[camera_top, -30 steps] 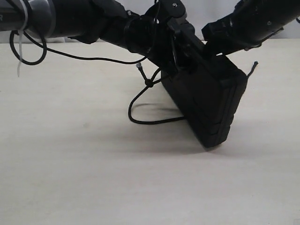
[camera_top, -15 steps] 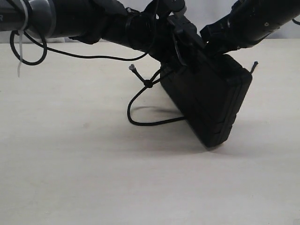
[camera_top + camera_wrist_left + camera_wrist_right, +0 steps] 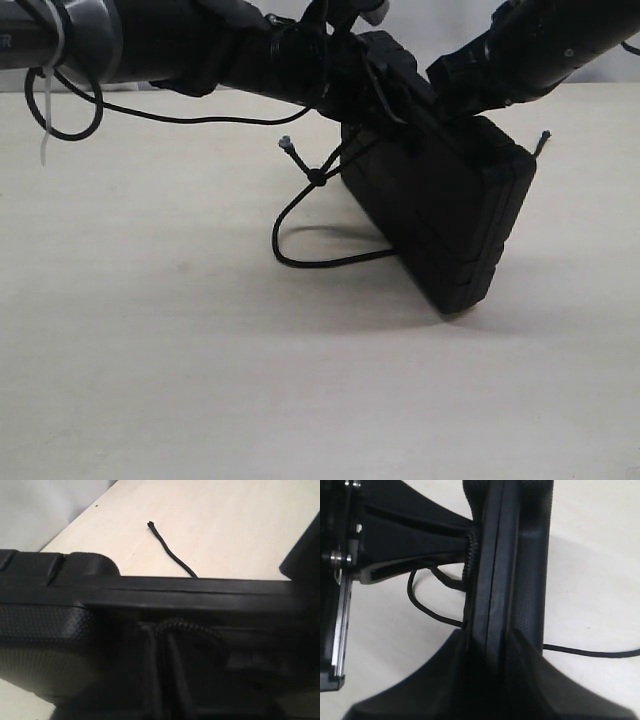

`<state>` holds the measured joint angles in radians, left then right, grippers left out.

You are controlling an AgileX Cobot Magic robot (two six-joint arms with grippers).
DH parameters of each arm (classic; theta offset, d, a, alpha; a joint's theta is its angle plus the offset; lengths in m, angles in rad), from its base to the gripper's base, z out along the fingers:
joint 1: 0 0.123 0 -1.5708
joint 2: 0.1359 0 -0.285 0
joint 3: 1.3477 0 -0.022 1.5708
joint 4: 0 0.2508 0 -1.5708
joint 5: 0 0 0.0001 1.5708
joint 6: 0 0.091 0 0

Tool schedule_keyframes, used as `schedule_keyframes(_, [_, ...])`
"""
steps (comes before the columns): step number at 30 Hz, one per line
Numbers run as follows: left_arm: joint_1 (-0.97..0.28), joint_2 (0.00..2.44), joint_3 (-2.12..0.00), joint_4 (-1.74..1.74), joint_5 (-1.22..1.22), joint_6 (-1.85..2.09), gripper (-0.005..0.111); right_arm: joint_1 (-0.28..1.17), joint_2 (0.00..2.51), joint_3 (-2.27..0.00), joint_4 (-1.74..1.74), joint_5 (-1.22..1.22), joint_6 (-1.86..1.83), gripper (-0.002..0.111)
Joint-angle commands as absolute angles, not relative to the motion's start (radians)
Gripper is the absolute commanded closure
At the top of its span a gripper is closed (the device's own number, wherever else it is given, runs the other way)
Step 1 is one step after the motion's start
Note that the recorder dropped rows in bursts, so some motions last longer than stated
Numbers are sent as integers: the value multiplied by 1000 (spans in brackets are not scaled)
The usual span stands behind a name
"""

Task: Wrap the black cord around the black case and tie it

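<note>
**Case on edge, both claws clamped**

Nearest me, the case [image 3: 440, 215] stands tilted on one edge, mid-table [image 3: 150, 350]. Just left of it, slack cord [image 3: 317, 177] loops on the table. Up top, my left claw [image 3: 462, 544] pinches the cord against the case's rim, and my right claw [image 3: 495, 645] grips the case.

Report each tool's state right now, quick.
Left tool: closed, pinching the black cord.
Right tool: closed on the black case.
</note>
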<state>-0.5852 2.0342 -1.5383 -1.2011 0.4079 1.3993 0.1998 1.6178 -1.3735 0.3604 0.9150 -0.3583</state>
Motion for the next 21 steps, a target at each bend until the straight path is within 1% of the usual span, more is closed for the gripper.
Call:
schedule_keyframes(1, [-593, 1990, -1549, -1146, 433, 1377, 89, 200, 1627, -1367, 382, 943, -381, 104])
schedule_keyframes(3, [-593, 1966, -1549, -1061, 490, 1322, 76, 200, 1627, -1367, 380, 945, -381, 104])
schedule_keyframes(4, [-593, 1956, -1549, -961, 509, 1249, 71, 200, 1627, -1367, 378, 946, -381, 104])
schedule_keyframes(8, [-588, 1913, -1549, -600, 515, 977, 57, 200, 1627, -1367, 378, 945, -381, 104])
schedule_keyframes(13, [-583, 1882, -1549, -595, 493, 963, 54, 200, 1627, -1367, 378, 945, -381, 104])
schedule_keyframes(15, [-583, 1879, -1549, -584, 554, 951, 54, 200, 1627, -1367, 378, 945, -381, 104])
schedule_keyframes(18, [-563, 1883, -1538, -472, 714, 882, 54, 200, 1627, -1367, 378, 949, -381, 104])
schedule_keyframes(19, [-553, 1885, -1522, -425, 731, 856, 54, 200, 1627, -1367, 378, 949, -381, 104])
schedule_keyframes(21, [-523, 1895, -1476, -385, 685, 841, 54, 200, 1627, -1367, 378, 949, -381, 104])
